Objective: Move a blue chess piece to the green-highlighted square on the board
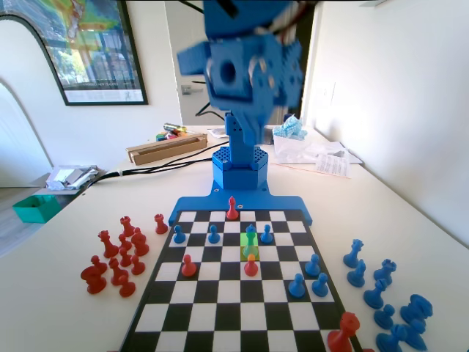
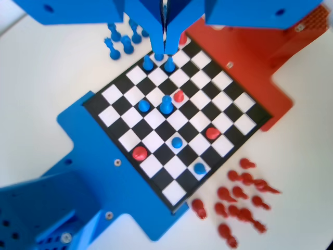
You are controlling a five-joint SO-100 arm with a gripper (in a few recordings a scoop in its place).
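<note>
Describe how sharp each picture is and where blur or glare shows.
Fixed view: the board and the green-highlighted square read sharp, while the blue arm near the lens is soft; daylight washes the right wall. Wrist view: slightly soft overall, with the hand at the top edge blurred, jaws together.

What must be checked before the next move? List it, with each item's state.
1. The blue chess piece stands on the green-highlighted square: ok, it is upright there in the fixed view.
2. The pincer is free of the piece: ok, it hangs high above the board with its jaws together and nothing between them.
3. The piece is clear of its neighbours: ok, the red pawn on the next square toward the fixed camera stands apart from it.
4. The piece is centred on its square: cannot tell, as the piece hides part of the tint.
5. The blue pawns in the same row are upright: ok.
</note>
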